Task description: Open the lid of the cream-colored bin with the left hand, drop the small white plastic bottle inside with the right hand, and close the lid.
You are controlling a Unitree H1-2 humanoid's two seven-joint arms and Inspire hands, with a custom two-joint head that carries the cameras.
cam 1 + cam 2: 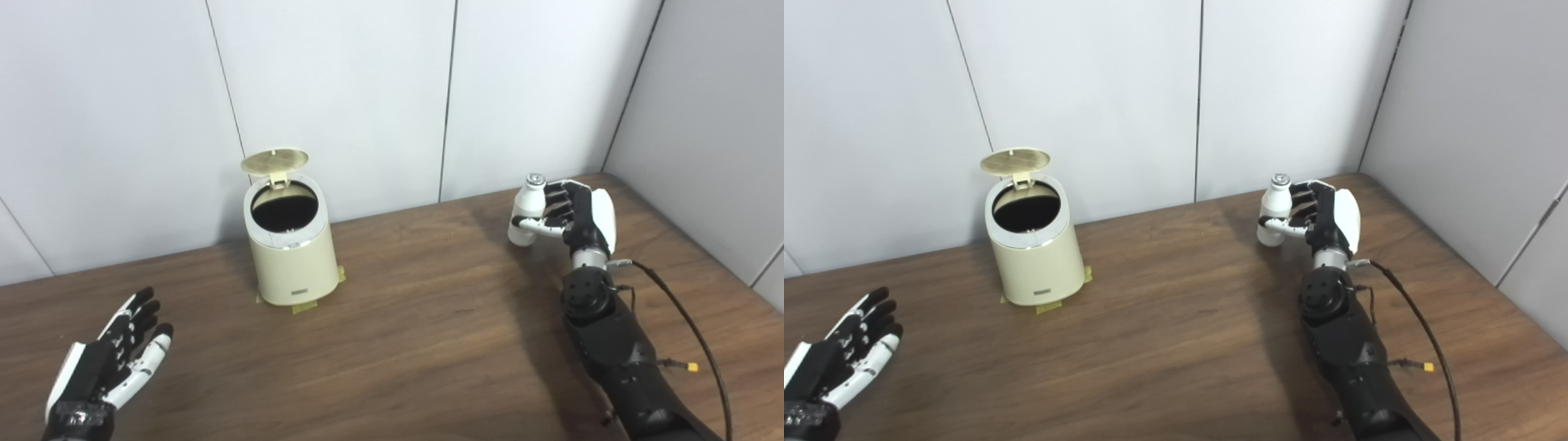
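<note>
Cream-colored bin (292,248) stands near the surface's (416,331) far edge, its lid (274,160) tipped up. Right hand (572,217) has its fingers (539,225) clamped on the small white bottle (528,211) near the far right corner. Left hand (116,358) hovers at the near left, fingers apart.

Bin (293,257) front badge unreadable (too small).

I see the bin (293,251) standing at the table's (392,343) back left by the wall (337,92); the bottle (527,211) is well apart, far right.
</note>
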